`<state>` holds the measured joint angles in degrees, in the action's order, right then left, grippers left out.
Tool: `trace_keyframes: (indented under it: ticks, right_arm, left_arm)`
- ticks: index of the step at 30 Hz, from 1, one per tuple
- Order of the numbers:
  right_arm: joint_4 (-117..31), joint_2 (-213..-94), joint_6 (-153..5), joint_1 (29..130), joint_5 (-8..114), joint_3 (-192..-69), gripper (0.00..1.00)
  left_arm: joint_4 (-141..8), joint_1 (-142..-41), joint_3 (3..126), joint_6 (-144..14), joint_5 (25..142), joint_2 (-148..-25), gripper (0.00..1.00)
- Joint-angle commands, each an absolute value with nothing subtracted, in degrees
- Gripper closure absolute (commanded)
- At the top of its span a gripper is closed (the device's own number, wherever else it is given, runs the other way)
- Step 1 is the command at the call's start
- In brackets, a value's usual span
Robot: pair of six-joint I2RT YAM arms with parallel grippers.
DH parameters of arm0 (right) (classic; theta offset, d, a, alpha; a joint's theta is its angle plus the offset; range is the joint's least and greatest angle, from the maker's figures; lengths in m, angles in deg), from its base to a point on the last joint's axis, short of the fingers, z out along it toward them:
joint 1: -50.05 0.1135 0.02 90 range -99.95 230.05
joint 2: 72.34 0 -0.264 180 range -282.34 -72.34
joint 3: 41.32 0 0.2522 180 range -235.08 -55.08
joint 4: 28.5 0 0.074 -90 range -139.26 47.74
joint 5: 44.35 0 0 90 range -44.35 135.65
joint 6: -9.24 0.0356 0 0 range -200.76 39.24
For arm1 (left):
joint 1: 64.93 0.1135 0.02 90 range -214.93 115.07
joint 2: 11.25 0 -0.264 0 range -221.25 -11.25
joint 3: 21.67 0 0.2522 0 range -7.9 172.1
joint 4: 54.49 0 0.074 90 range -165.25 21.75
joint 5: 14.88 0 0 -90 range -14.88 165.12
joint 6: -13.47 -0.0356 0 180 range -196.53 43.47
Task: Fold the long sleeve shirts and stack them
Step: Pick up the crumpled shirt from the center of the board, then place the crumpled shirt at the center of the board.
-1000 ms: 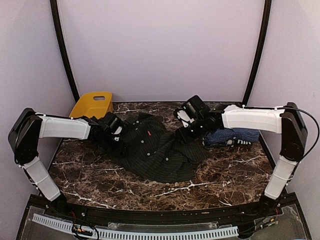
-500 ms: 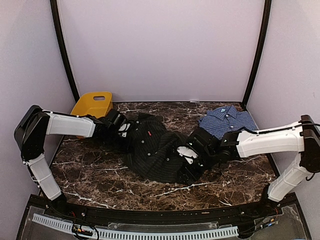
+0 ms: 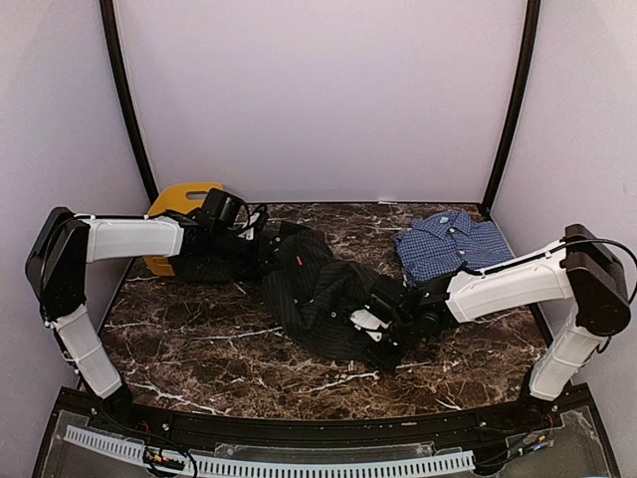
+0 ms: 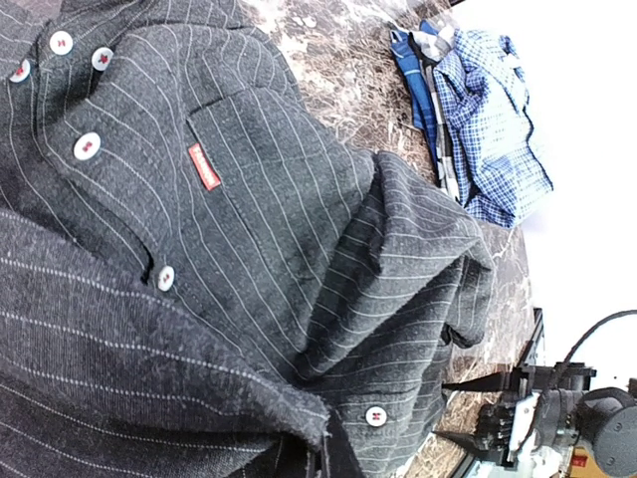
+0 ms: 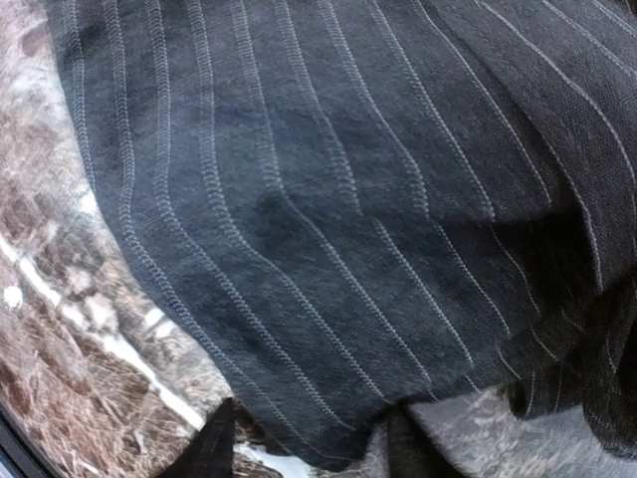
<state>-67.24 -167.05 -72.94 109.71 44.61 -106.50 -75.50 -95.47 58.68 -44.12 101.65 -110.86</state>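
Marble tabletop [image 3: 199, 349] carries both shirts. Centre frame: black pinstripe shirt [image 3: 309, 289], crumpled, slung diagonally between my arms; I judge that's so I can draw it flat for folding. Upper right: blue checked shirt [image 3: 448, 244], folded, parked aside, likely as stack base. left pincer [image 3: 261, 239] clamped on black shirt's upper-left end, anchoring it. right pincer [image 3: 366, 324] at lower-right hem, fingers apart straddling cloth edge, not pinched yet. red tag [image 4: 204, 166] faces up, so shirt front shows.
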Motion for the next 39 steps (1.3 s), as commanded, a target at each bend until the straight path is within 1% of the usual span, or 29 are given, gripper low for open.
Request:
trace_keyframes:
  ticks: [1, 3, 4, 9, 12, 16, 19, 21, 24, 26, 29, 31, 33, 36, 37, 38, 39]
  right_arm:
    - [-68.0, -168.0, -73.0, 110.3, 40.6, -107.8, 0.71]
    - [-69.3, -167.2, -72.3, 110.3, 41.0, -108.1, 0.94]
    - [-70.0, -165.9, -71.9, 110.2, 41.5, -108.2, 1.00]
    - [-76.6, -155.3, -67.4, 109.8, 44.2, -108.3, 1.00]
    - [-83.9, -147.4, -64.9, 107.5, 45.3, -112.7, 1.00]
    - [-91.2, -139.6, -64.2, 97.8, 50.6, -118.5, 1.00]
    - [-94.5, -137.6, -66.3, 90.2, 49.9, -123.1, 1.00]
    - [-95.6, -138.3, -68.2, 85.3, 51.4, -125.0, 1.00]
    - [-94.8, -142.6, -70.2, 81.1, 51.4, -125.9, 1.00]
    - [-92.5, -146.3, -70.1, 78.9, 48.8, -125.9, 1.00]
    - [-88.2, -152.6, -70.2, 75.3, 47.9, -126.3, 1.00]
    - [-84.9, -156.9, -70.4, 73.4, 48.8, -126.9, 1.00]
    - [-84.2, -161.6, -69.7, 72.7, 46.0, -129.2, 0.99]
    - [-84.2, -166.9, -68.2, 72.3, 39.8, -132.5, 0.90]
    - [-84.1, -167.1, -68.0, 72.6, 39.0, -132.8, 0.86]
    - [-83.7, -166.5, -67.7, 73.1, 37.7, -132.6, 0.78]
    - [-83.2, -165.4, -67.6, 73.9, 36.5, -131.8, 0.72]
  left_arm:
    - [-75.0, -94.9, 60.3, -43.5, 104.4, -109.4, 1.00]
    - [-76.2, -94.9, 61.0, -44.3, 104.2, -109.6, 1.00]
    - [-77.0, -94.9, 61.7, -45.2, 103.9, -109.5, 1.00]
    - [-84.1, -94.9, 63.4, -49.9, 99.7, -107.9, 1.00]
    - [-88.7, -95.4, 63.8, -53.4, 98.5, -105.9, 1.00]
    - [-94.0, -97.2, 64.8, -56.7, 96.6, -104.2, 1.00]
    - [-95.0, -97.8, 64.9, -57.1, 96.1, -102.8, 1.00]
    - [-94.8, -97.9, 64.9, -57.2, 95.9, -101.9, 1.00]
    - [-94.0, -97.9, 65.4, -57.1, 96.0, -102.5, 1.00]
    - [-92.3, -97.9, 65.7, -56.9, 96.8, -104.2, 1.00]
    - [-88.9, -97.9, 67.3, -56.3, 98.4, -109.9, 1.00]
    - [-88.2, -97.9, 70.4, -56.2, 98.9, -115.0, 0.99]
    - [-87.6, -97.8, 74.9, -55.8, 98.4, -120.8, 0.99]
    - [-87.4, -97.1, 84.6, -53.8, 96.8, -130.6, 0.95]
    - [-87.2, -96.7, 87.9, -53.3, 95.5, -132.2, 0.94]
    - [-87.1, -96.5, 89.5, -52.2, 94.0, -134.7, 0.90]
    - [-86.8, -96.1, 91.7, -51.5, 93.3, -135.5, 0.88]
